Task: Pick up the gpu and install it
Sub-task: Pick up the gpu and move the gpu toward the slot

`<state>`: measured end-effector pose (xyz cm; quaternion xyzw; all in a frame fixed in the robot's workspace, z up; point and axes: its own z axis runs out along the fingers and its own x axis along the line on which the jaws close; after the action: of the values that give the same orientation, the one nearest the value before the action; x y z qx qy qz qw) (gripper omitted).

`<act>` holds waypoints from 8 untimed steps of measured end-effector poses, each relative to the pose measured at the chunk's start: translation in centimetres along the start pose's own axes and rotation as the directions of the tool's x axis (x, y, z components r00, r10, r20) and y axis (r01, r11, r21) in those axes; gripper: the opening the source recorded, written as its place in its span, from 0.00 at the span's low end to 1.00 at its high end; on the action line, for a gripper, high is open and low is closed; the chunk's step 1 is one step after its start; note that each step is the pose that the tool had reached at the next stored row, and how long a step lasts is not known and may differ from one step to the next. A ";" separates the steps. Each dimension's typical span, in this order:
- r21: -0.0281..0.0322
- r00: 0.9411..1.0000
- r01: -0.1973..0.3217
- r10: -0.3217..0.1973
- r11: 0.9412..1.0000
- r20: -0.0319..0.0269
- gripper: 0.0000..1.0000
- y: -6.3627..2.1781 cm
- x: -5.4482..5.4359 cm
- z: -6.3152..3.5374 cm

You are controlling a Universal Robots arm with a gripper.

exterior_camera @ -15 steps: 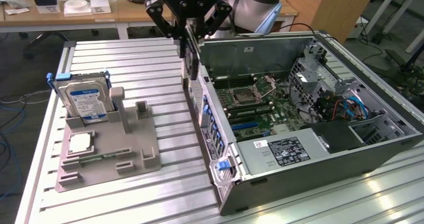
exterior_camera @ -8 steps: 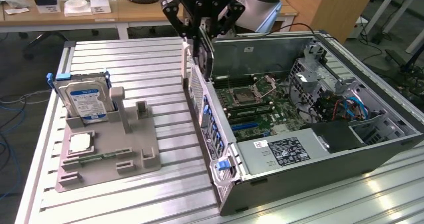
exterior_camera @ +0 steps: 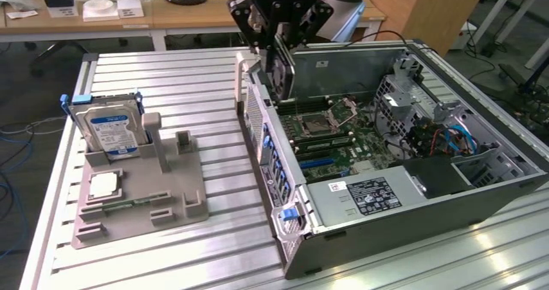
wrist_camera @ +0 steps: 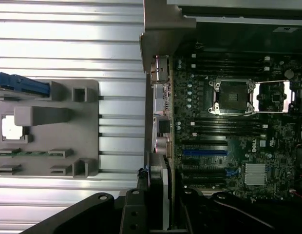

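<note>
Robotiq claw (exterior_camera: 276,45) is seen clamped narrowly on the gpu (exterior_camera: 283,78), a dark flat card held upright on edge, hung at 12 o'clock in the exterior view, above the rear wall of the open PC case (exterior_camera: 412,238). The card is held clear of the motherboard (exterior_camera: 330,142); no contact w/ any slot can be made out. In the wrist view the card (wrist_camera: 165,192) is caught edge-on as a pale strip between the dark fingers (wrist_camera: 134,214), lined up just beside the case's rear I/O panel (wrist_camera: 160,126).

From the claw, the bare CPU socket (exterior_camera: 322,119) is found at approx. 5 o'clock, w/ the blue expansion slot (exterior_camera: 322,163) farther along the same line and the labelled PSU (exterior_camera: 369,197) beyond it. At 8 o'clock, well apart from the case, a grey parts fixture (exterior_camera: 171,213) is laid on the slatted aluminium table (exterior_camera: 171,71); a blue-labelled hard drive (exterior_camera: 107,129) is stood upright in it, w/ a CPU chip (exterior_camera: 103,184) and a green memory stick (exterior_camera: 128,204) set flat below.
</note>
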<state>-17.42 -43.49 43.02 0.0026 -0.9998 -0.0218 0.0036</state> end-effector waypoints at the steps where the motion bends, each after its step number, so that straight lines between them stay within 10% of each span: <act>1: 0.000 1.000 0.000 0.000 1.000 0.000 0.28 0.00 -0.3 0.00; 8: 0.000 1.000 0.000 0.000 1.000 0.000 0.28 -0.01 -2.1 -0.01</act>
<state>-15.29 -43.49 43.01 0.0026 -0.9998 -0.0219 0.0035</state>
